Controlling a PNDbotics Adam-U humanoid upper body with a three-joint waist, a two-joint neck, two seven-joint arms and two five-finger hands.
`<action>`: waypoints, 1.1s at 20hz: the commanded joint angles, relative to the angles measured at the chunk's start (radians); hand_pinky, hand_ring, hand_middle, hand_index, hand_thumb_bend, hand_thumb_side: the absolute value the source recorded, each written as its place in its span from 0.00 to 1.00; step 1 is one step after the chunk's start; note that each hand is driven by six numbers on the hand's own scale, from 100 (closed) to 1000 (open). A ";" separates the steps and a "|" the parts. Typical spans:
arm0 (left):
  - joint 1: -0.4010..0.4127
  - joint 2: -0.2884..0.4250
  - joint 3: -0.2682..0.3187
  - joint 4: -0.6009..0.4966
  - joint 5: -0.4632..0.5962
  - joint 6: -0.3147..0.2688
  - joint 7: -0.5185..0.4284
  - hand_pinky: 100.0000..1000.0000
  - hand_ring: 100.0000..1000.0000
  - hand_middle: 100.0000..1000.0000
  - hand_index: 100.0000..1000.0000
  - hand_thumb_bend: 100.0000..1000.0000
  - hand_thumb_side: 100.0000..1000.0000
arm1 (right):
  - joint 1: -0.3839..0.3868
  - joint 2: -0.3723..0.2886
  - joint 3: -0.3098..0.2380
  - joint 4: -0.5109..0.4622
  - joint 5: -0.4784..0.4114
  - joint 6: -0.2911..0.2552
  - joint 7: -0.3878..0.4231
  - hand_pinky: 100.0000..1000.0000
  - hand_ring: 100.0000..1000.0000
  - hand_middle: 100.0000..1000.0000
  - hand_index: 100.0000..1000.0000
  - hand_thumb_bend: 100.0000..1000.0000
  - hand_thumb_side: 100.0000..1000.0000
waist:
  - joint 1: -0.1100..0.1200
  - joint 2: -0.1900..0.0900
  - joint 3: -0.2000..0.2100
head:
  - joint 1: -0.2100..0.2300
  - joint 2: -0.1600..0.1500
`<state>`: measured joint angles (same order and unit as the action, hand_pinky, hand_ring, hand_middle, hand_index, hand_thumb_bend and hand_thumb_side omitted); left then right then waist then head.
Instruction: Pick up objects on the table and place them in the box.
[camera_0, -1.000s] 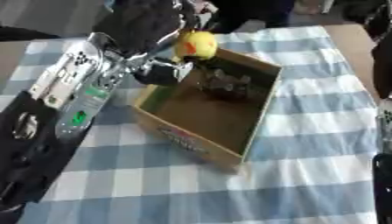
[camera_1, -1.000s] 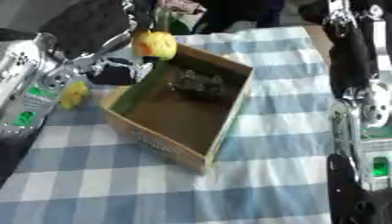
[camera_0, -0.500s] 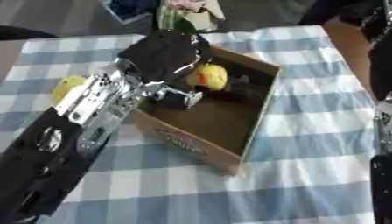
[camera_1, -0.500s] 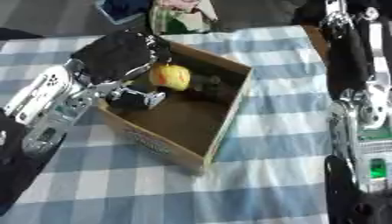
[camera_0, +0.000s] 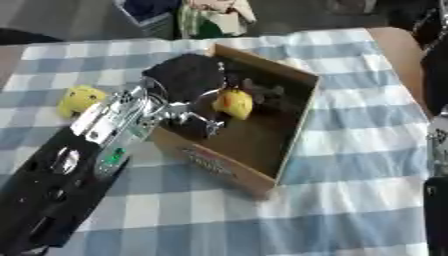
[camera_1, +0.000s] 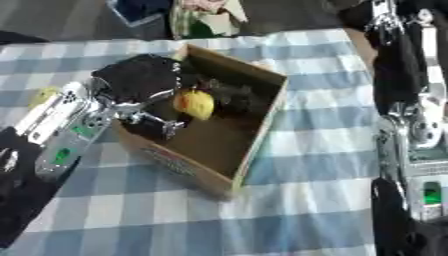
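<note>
A home-like or lab demonstration room: a bench (camera_0: 350, 150) under blue-and-white checked cloth, grey floor (camera_0: 79, 17) beyond, clutter at the far edge.

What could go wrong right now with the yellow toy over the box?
The left hand holds the yellow toy inside the cardboard box, above dark items already there; released, it might land on them. The arm crosses the box's near-left wall, so pulling back could drag the box.
</note>
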<state>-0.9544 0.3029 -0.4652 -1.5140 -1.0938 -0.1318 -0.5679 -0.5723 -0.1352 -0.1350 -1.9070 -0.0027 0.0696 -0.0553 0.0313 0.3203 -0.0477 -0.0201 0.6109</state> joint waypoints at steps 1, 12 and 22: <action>-0.016 0.003 0.013 -0.010 -0.023 0.000 -0.022 0.66 0.83 0.78 0.92 0.00 0.39 | -0.015 -0.008 -0.002 -0.023 -0.009 0.001 -0.003 0.69 0.58 0.39 0.73 0.00 0.56 | -0.003 -0.018 -0.001 | 0.001 -0.007; -0.010 0.006 0.038 -0.029 -0.101 0.041 0.074 0.67 0.86 0.81 0.94 0.11 0.66 | -0.012 -0.007 -0.004 -0.027 -0.011 0.003 -0.008 0.69 0.58 0.39 0.73 0.00 0.57 | -0.002 -0.019 0.000 | 0.007 -0.003; 0.002 0.117 0.132 -0.239 0.134 0.137 0.114 0.62 0.80 0.76 0.91 0.00 0.65 | 0.002 -0.014 -0.010 -0.026 -0.007 0.002 -0.019 0.69 0.58 0.39 0.73 0.00 0.56 | -0.002 -0.039 0.021 | -0.007 0.012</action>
<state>-0.9397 0.3799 -0.3589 -1.7082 -0.9975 -0.0037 -0.4432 -0.5620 -0.1352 -0.1408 -1.9097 -0.0082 0.0726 -0.0698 0.0314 0.3052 -0.0259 -0.0227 0.6161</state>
